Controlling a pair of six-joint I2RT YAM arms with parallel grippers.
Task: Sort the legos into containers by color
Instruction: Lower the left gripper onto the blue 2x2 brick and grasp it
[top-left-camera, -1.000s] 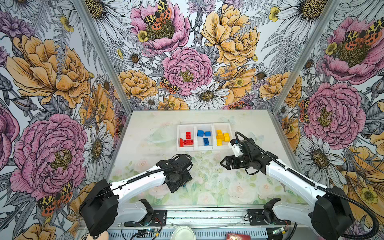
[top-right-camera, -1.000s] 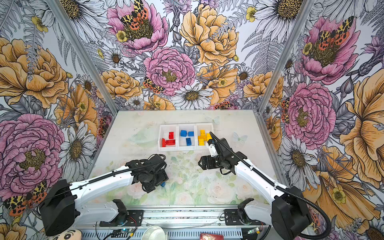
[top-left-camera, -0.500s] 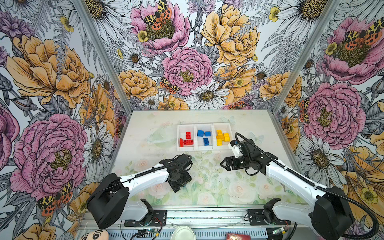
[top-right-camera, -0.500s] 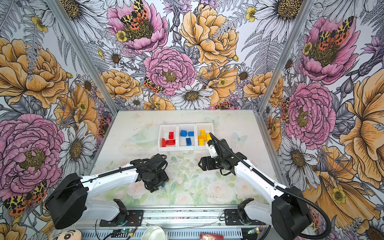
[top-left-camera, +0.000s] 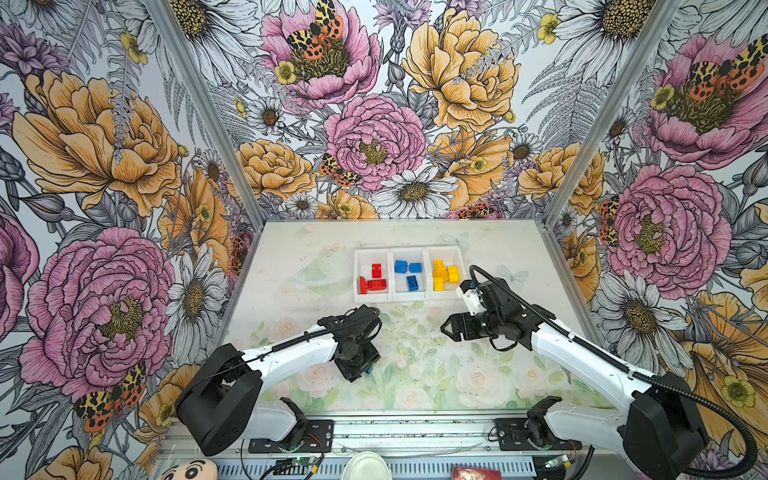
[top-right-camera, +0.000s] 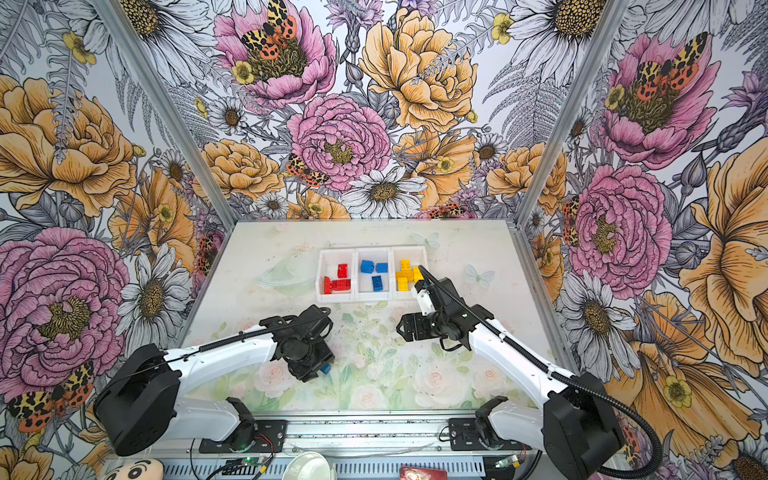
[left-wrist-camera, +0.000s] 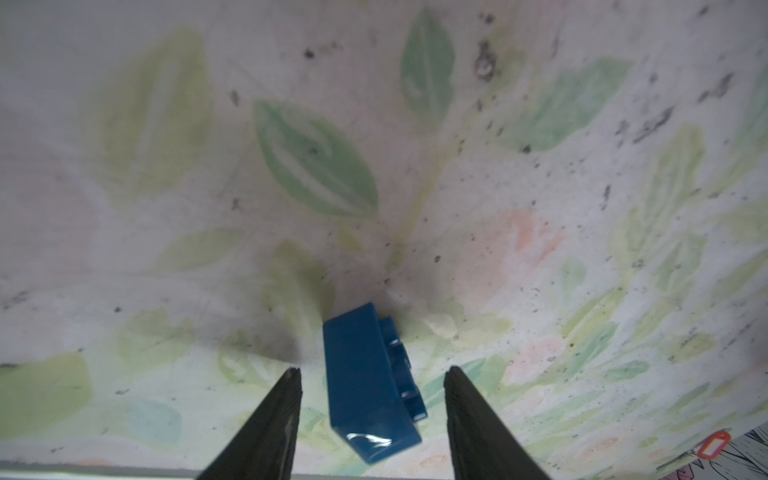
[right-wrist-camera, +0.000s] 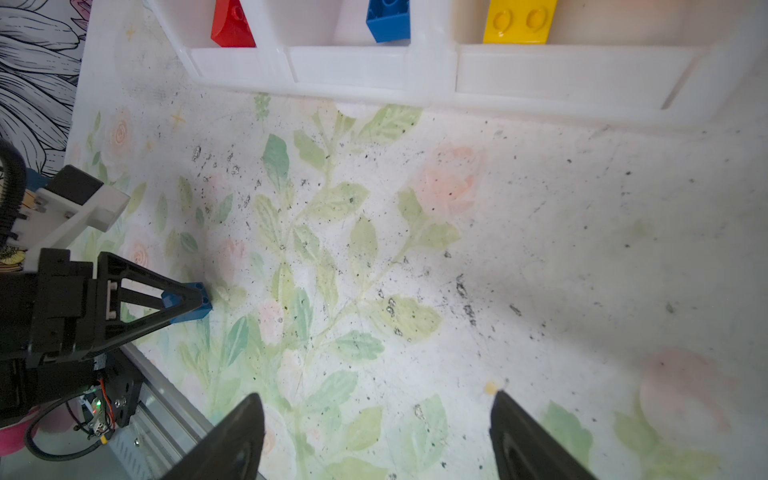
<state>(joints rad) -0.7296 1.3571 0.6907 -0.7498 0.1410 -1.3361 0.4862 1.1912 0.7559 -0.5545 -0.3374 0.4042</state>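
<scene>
Left hand (left-wrist-camera: 372, 370) is straddling a blue lego (left-wrist-camera: 361, 395) lying on its side on the surface (top-left-camera: 419, 361), jaws partly open, small gaps showing both sides, nothing gripped. That lego is sitting toward the front, well apart from the tray (top-left-camera: 409, 296). Right hand (right-wrist-camera: 375, 394) is hovering wide open and empty above the surface, just in front of the tray. Tray is sitting toward the back, holding red legos (top-left-camera: 376, 279), blue legos (top-left-camera: 408, 272), yellow legos (top-left-camera: 444, 272), one color per bin.
</scene>
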